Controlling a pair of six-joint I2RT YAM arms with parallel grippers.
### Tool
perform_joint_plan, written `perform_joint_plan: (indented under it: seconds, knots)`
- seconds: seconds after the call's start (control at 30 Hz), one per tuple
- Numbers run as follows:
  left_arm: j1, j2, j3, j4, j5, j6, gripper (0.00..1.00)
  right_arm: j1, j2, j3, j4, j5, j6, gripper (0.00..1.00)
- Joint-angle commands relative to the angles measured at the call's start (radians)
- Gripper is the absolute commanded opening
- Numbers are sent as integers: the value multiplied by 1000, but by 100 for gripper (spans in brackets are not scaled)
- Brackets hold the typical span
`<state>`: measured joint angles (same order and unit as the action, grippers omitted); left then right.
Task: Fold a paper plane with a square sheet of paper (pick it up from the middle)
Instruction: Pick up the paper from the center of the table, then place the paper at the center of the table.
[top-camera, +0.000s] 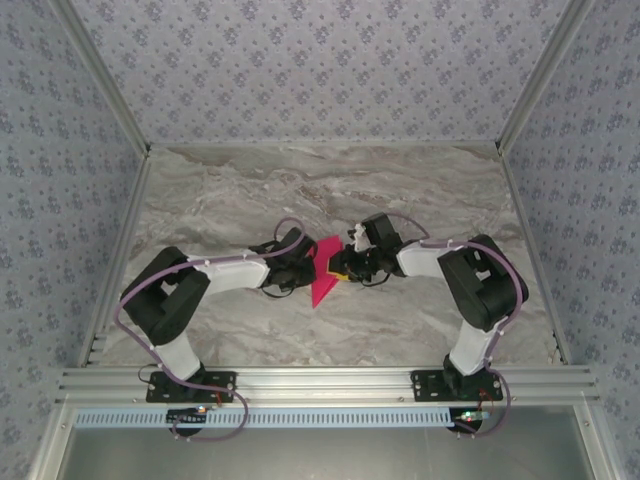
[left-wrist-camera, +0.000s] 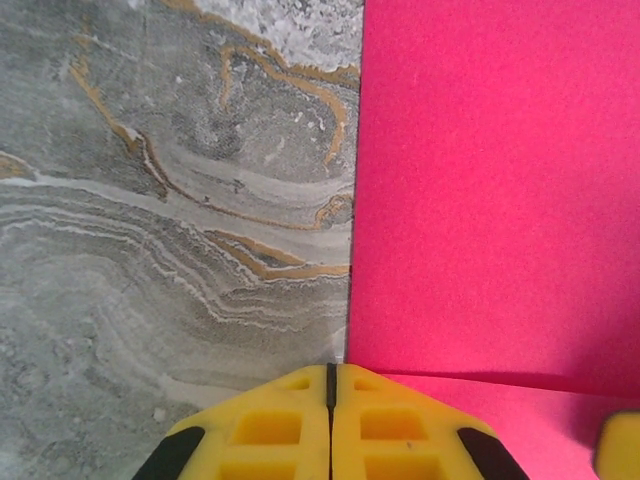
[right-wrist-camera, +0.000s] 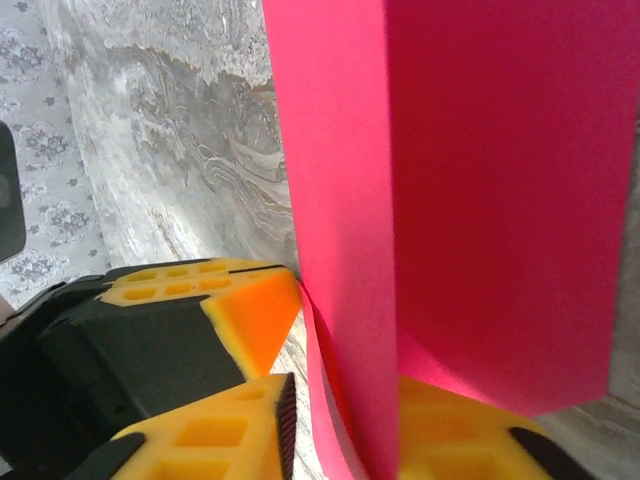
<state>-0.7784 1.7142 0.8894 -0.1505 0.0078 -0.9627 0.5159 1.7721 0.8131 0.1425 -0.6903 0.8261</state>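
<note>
Mid-fold: square sheet of paper (top-camera: 322, 272) lying on counter (top-camera: 300, 190) betw. both arms.
Left gripper (left-wrist-camera: 330, 385), pressed together, sitting at its left edge; right gripper (right-wrist-camera: 345, 425) straddling a raised flap, grip unclear. Next prob. needing: flap laid flat w/o dragging sheet.

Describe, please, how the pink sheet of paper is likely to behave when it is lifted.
Probably floppy: the pink sheet curls beside the right hand. Likely very light: a flap stands upright off the table. Its edges look very thin, so a push may buckle it.
</note>
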Motion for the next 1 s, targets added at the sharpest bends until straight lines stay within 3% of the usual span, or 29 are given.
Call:
perform_joint_plan:
  seconds: [0.0,0.13,0.2,0.3,0.67,0.83,0.97]
  knots:
    - [20,-31,-1,-86,-11,5,8,-2,21,23,29,-15,9,16]
    - [26,-93,-7,-104,-24,15,22,-11,-14,15,19,34,14,5]
    - [27,-142,-13,-120,-42,23,36,-20,-60,8,3,67,8,1]
    - [31,-218,-12,-151,-46,49,59,-31,-144,13,-70,125,-16,0]
    - [56,-474,-44,-135,-53,232,99,-8,-394,159,-445,416,-32,0]
    - [55,-521,-70,-87,-40,293,99,37,-379,228,-539,515,53,0]
    - [39,-519,-134,33,-4,346,99,42,-336,164,-484,509,189,0]
